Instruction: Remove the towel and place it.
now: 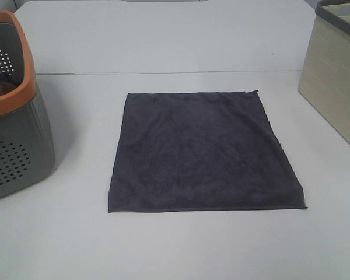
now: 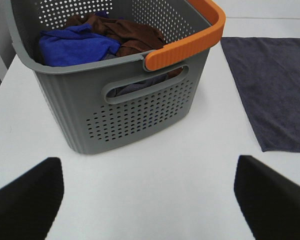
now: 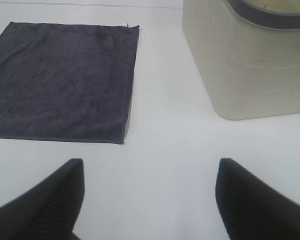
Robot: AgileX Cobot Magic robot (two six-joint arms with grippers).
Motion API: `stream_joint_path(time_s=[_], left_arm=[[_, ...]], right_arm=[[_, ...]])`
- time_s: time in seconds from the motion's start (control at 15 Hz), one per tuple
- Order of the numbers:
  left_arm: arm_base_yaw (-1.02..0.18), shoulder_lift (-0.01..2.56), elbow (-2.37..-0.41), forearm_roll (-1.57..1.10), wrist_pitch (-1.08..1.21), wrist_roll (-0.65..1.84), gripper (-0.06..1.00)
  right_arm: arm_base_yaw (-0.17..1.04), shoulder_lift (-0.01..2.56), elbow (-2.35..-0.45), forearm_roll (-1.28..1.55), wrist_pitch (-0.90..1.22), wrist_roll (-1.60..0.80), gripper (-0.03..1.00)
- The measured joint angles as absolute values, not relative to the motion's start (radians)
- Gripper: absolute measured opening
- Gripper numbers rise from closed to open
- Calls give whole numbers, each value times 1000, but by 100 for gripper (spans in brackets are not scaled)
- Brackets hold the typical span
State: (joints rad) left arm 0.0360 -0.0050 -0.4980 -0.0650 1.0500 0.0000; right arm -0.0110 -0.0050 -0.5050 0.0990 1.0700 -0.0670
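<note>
The dark charcoal-purple towel [image 1: 204,151] lies flat and spread out in the middle of the white table, with a small white tag at its far right corner. It also shows in the left wrist view [image 2: 275,90] and in the right wrist view [image 3: 60,80]. My left gripper [image 2: 149,200] is open and empty above bare table, short of the grey basket [image 2: 135,110]. My right gripper [image 3: 149,200] is open and empty above bare table between the towel and the beige bin [image 3: 245,65]. Neither gripper shows in the exterior view.
The grey basket with an orange rim [image 1: 11,116] stands at the table's left edge and holds blue [image 2: 72,45] and brown [image 2: 130,32] cloths. The beige bin with a dark rim [image 1: 335,76] stands at the right. A table seam [image 1: 163,73] runs behind the towel.
</note>
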Motion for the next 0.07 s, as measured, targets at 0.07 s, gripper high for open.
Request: stream_joint_path(time_s=[0.07], left_arm=[[36, -5, -498, -65, 1050, 0, 87]], right_arm=[[-11, -5, -505, 99, 1070, -67, 65]])
